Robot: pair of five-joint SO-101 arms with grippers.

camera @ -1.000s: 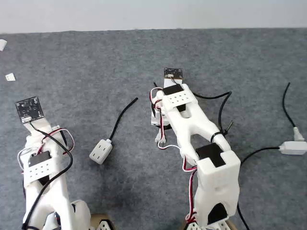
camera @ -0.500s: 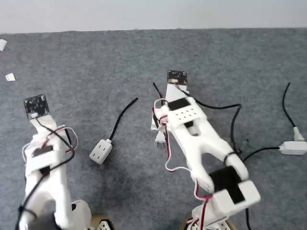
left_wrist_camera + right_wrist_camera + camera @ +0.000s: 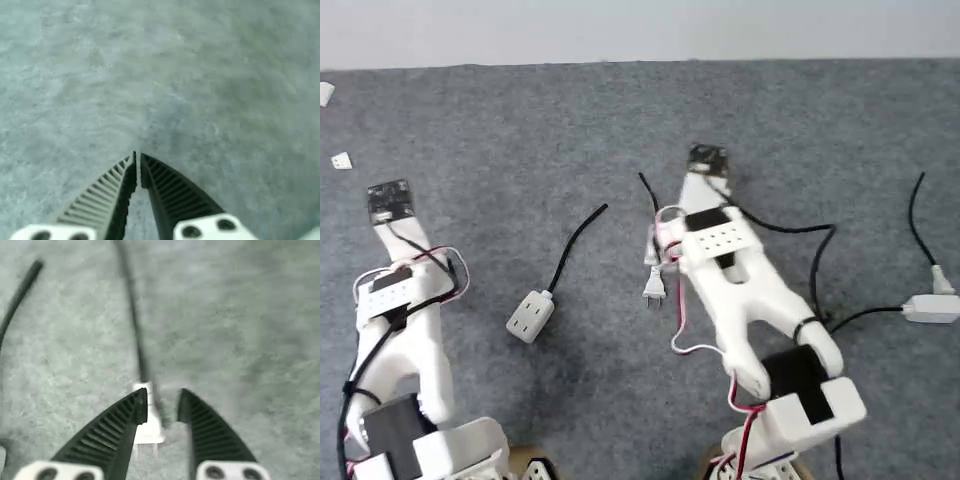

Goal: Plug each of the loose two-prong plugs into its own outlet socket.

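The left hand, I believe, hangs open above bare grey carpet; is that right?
Not quite: the left hand is shut, its two fingers closed together at the tips, as the left wrist view shows. It does hang above bare grey carpet.

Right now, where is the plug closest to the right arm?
In the high view the plug lies on the grey carpet near the middle, just beside the right arm, with the white socket block to its left.
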